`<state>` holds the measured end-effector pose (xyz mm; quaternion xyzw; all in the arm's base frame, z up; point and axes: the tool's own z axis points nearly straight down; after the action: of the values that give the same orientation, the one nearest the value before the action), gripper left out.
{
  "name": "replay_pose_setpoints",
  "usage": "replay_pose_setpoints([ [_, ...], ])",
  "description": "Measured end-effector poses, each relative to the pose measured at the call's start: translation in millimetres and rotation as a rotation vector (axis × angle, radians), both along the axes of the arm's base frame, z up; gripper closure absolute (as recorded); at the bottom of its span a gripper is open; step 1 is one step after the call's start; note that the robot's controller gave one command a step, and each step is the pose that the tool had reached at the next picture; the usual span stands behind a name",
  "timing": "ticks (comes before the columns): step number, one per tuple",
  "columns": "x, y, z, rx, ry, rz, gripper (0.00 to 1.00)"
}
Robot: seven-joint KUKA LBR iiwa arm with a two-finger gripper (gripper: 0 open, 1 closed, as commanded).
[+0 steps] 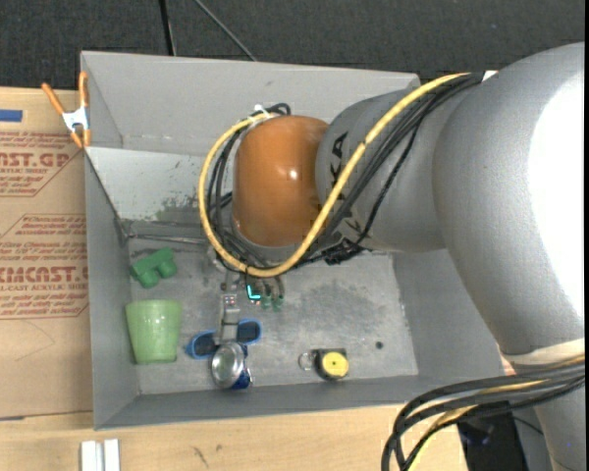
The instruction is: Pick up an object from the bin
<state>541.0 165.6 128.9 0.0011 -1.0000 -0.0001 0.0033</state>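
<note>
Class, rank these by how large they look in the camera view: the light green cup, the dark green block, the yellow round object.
1. light green cup
2. dark green block
3. yellow round object

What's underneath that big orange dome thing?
Below the orange cover hangs the gripper, over a blue-and-silver thing. What lies on the bin floor directly beneath the cover is hidden.

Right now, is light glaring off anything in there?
In the camera view, soft highlights gleam on the arm's orange cover and on the silver can by the bin's front wall; the green cup looks matt.
</note>
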Motion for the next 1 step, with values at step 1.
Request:
replay_pose_setpoints([
  [1, -28.6, -17.5, -62.8, -0.002, 0.0, 0.078, 0.0],
])
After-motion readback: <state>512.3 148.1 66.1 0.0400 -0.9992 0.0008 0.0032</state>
